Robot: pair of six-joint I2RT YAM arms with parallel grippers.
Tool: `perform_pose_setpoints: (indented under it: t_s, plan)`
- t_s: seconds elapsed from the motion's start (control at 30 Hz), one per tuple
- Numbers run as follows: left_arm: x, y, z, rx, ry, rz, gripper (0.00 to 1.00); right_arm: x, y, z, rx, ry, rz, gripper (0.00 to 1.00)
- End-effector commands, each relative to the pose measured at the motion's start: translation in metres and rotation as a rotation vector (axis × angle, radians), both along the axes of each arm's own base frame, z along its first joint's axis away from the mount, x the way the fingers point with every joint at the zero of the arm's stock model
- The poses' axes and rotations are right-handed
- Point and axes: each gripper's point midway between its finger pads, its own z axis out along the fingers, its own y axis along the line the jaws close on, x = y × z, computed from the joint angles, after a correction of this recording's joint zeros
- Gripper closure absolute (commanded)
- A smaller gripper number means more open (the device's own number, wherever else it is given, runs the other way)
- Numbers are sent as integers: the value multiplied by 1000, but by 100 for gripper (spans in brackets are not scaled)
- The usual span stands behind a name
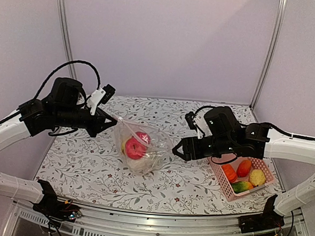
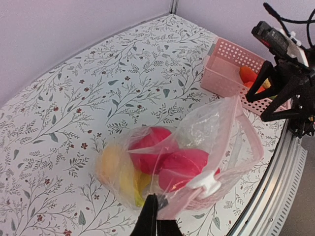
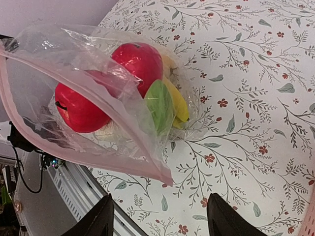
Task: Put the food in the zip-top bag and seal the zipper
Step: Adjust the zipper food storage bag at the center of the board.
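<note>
L gripper [image 1: 108,124] clenched on upper-left corner of zip-top bag [image 1: 152,159], pinching the zipper [image 2: 253,142] strip. That corner is held up off table [image 1: 74,166]; rest of bag sags onto it. Bag mouth gapes open. Inside bag: red round fruits [image 3: 140,61] x2, yellow banana [image 3: 178,105], green piece [image 3: 160,103]. White slider tab [image 2: 209,184] sits on zipper, close to the L grip. R gripper [image 3: 160,219] just rt of bag, jaws apart, holding nothing; bag's rt corner tip lies just ahead of the gap, apart from both jaws. Pink basket [image 1: 220,188] further rt of bag, w/ more food [image 1: 244,169] in it (orange, yellow, green).
</note>
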Motion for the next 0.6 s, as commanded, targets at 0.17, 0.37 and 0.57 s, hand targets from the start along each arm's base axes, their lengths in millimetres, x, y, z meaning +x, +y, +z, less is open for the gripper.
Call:
perform_pose_setpoints:
  t_s: [0.17,0.37,0.57]
  plan:
    - [5,4,-4,2,11,21,100,7,9,-32,-86,-58,76,39]
    - [5,3,-5,3,16,19,100,12,13,-40,-102,-77,77,50]
    - [5,3,-4,2,14,19,100,13,17,-40,-87,-79,87,62]
